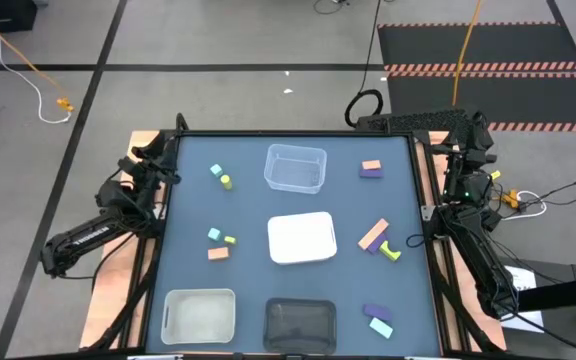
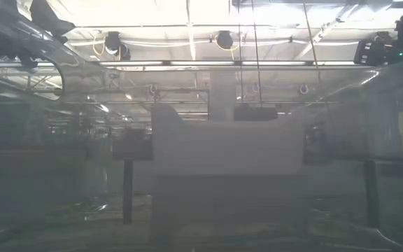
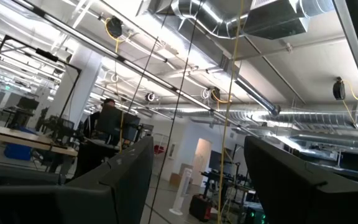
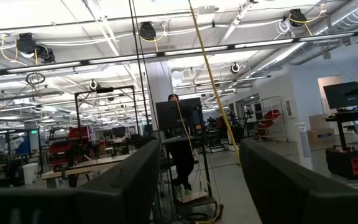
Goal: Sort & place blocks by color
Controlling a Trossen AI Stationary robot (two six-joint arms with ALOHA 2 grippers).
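Four trays (image 1: 295, 168) and scattered blocks (image 1: 372, 169) occupy the dark table (image 1: 188, 200). Both grippers, left (image 3: 191, 180) and right (image 4: 197, 180), sit partly open at the table's sides, facing an open workshop with ceiling ducts (image 3: 229, 18).

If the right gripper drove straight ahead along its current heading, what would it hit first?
Likely nothing on the table: the right gripper, open, points up and out into the room. Between its fingers show a far-off monitor stand and a person behind it; depth is unclear.

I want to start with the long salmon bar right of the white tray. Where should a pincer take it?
Grip the salmon bar across its narrow width at mid-length, coming straight down. It lies flat and diagonal, so turn the fingers square to it, clear of the purple block.
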